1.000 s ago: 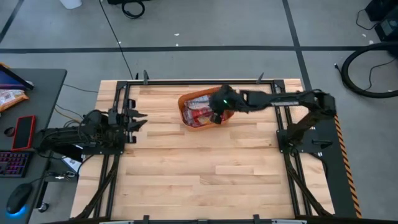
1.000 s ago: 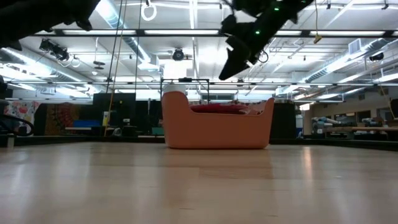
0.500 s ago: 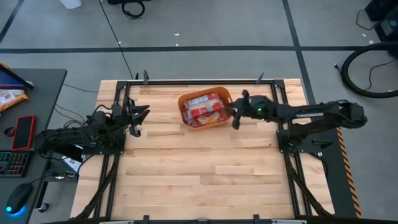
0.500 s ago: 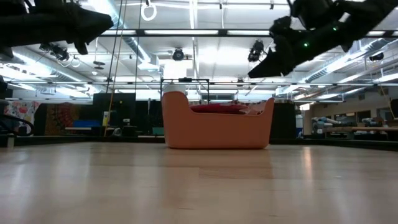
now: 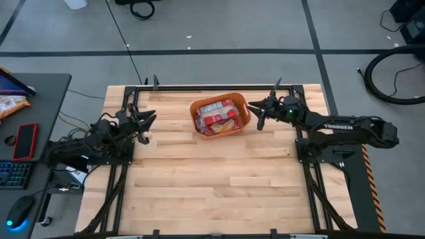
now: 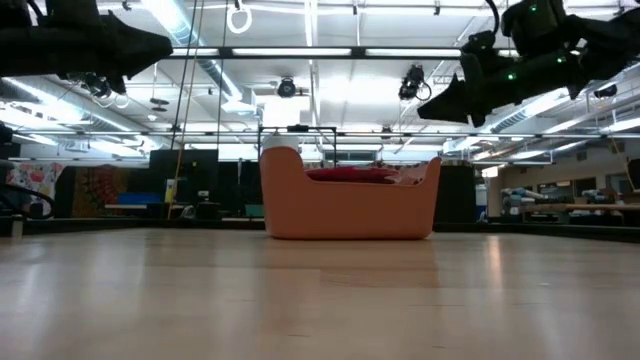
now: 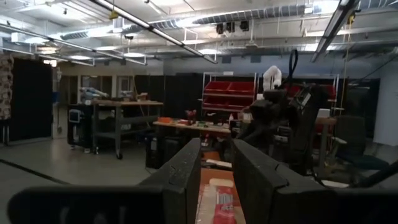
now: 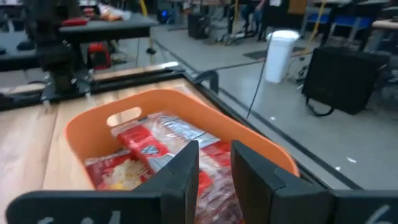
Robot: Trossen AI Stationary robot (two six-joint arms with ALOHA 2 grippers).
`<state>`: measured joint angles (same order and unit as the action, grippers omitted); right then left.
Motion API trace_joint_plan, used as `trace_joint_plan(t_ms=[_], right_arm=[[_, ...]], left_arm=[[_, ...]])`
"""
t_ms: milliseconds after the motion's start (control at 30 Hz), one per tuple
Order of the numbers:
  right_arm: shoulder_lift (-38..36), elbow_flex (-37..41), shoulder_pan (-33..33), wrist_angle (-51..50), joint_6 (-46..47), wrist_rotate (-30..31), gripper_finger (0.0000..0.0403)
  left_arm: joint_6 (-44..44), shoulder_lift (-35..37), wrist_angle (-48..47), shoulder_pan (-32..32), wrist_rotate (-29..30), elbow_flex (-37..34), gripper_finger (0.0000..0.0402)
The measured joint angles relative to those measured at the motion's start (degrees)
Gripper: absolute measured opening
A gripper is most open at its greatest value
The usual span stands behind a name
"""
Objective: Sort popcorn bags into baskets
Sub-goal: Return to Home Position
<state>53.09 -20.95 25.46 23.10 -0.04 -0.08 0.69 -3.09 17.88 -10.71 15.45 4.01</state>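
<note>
High view: at the far left edge a second, dark counter [image 5: 46,89] carries a teal-lit keyboard [image 5: 12,174] and a mouse [image 5: 18,211].

The wooden counter [image 5: 212,179] fills the middle of the frame. The left arm lies folded along its left edge. The left end effector [image 5: 147,126] points right, in the left-centre of the frame, well apart from the basket. Its fingers are parted by a narrow gap and hold nothing; the left wrist view confirms the gap.

The orange basket [image 5: 193,111] stands upright on the counter, upper centre of the frame, near the far edge. The popcorn bags [image 5: 219,117] lie inside it, red packets overlapping flat. An exact count cannot be made. No packet is seen on the bare wood.

In the low view the basket sits at centre frame, and the red tops of the bags reach roughly to its rim.

The right end effector [image 5: 254,114] sits just right of the basket, upper centre-right, pointing left at it and raised above the counter, as the low view shows. Its fingers are slightly spread and empty. The right wrist view shows the bags in the basket through that gap. The right arm runs back along the counter's right edge.

A black cable loop [image 5: 372,66] lies on the grey floor, upper right.
</note>
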Motion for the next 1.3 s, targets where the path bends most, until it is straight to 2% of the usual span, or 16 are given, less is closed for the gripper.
trace_joint_plan(t_ms=[100,267,433,667,833,1000,1167,1300], right_arm=[[-1.54,2.22,1.57,1.99,0.73,0.00,0.0097],[-3.41,6.46,3.76,7.56,3.45,-1.50,0.0097],[-3.61,11.06,5.68,17.22,5.71,-6.50,0.0096],[-3.53,15.80,7.87,29.22,8.17,-7.53,0.0096],[-3.60,17.89,8.17,34.82,13.32,-8.99,0.0096],[-3.60,18.59,8.17,36.18,17.65,-8.94,0.0096],[-3.51,20.36,7.62,35.99,24.06,-8.26,0.0096],[-3.51,20.63,7.62,35.16,23.80,-8.15,0.0096]], left_arm=[[0.00,3.12,-2.63,-0.01,0.11,0.01,0.0094],[-0.44,2.88,-3.48,0.02,-0.21,-0.04,0.0094],[-0.91,2.88,-2.39,0.06,-3.17,-0.04,0.0094],[-1.30,2.72,-2.66,0.04,-4.81,-0.02,0.0094],[-0.98,2.73,-5.60,0.02,-11.48,-0.02,0.0094],[-2.00,2.79,-6.06,0.04,-16.57,-0.02,0.0094],[-6.01,2.73,-7.13,0.02,-16.72,-0.02,0.0094],[-8.68,2.73,-7.09,0.02,-16.69,-0.02,0.0094]])
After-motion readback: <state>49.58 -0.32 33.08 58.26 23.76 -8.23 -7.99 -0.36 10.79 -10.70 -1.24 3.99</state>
